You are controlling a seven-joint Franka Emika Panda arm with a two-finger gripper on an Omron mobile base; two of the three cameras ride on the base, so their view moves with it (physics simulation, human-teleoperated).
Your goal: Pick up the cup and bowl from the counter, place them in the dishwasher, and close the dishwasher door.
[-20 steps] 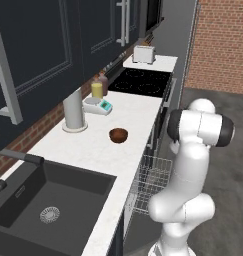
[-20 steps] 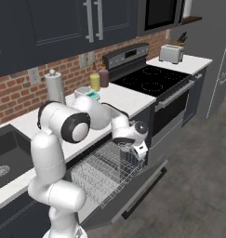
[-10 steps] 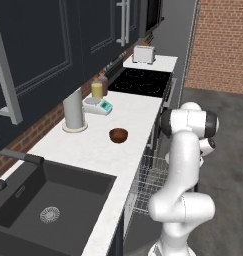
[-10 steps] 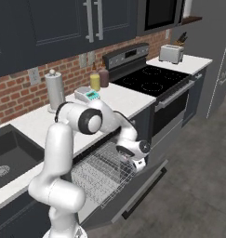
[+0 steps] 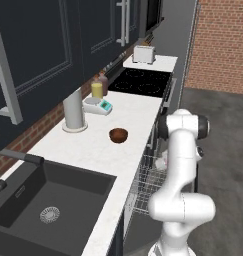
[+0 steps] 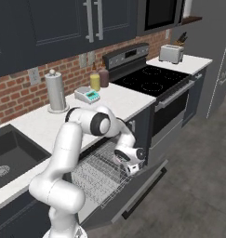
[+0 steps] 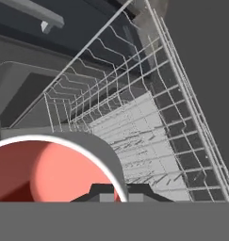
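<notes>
The cup sits right against my hand, its reddish inside and white rim open toward my camera; I judge my fingers are clenched on its wall near the rim, though the fingertips are mostly hidden; it looks light, stiff and smooth, so a grip across the rim could slip if I tilt it, and it may chip if dropped on wire; beyond it lies the white wire rack of the dishwasher, pulled out just under my hand and holding nothing that I can see; below the rack the dishwasher door hangs dropped open; well back from my hand, up on the tabletop, the bowl waits, dark, shallow and empty; it should be light and rigid, best pinched over its rim.
</notes>
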